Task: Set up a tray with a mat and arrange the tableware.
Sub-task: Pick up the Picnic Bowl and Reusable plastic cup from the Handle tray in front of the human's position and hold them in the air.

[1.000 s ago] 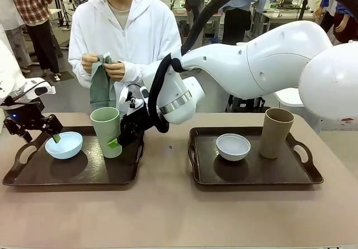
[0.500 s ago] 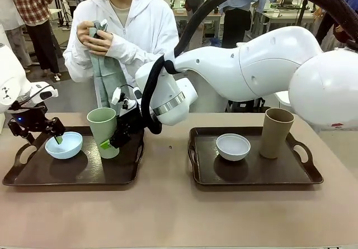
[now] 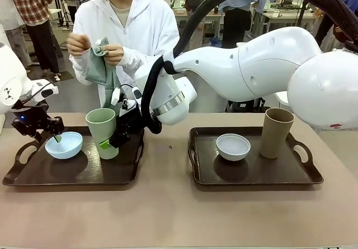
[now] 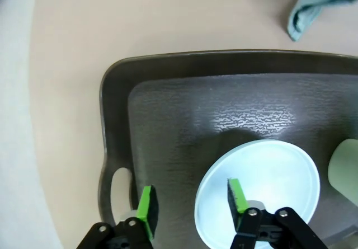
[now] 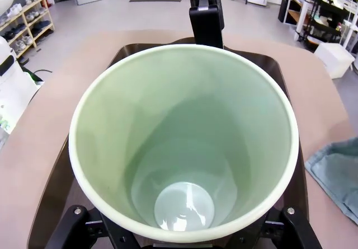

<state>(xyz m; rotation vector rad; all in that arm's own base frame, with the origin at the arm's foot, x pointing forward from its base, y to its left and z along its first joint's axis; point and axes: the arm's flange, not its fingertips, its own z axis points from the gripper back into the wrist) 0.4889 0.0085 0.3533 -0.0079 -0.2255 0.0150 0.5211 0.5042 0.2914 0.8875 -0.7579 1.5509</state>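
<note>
Right gripper [image 3: 111, 142] grips green cup [image 3: 101, 123] — person's cloth [image 3: 101, 65] hangs behind.

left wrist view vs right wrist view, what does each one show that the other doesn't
Left wrist view: the blue bowl with the left end effector straddling its rim, and a handle slot. Right wrist view: the inside of the green cup, down to its bottom, held by the right end effector. Both: the dark tray and a corner of the grey-green cloth.
</note>
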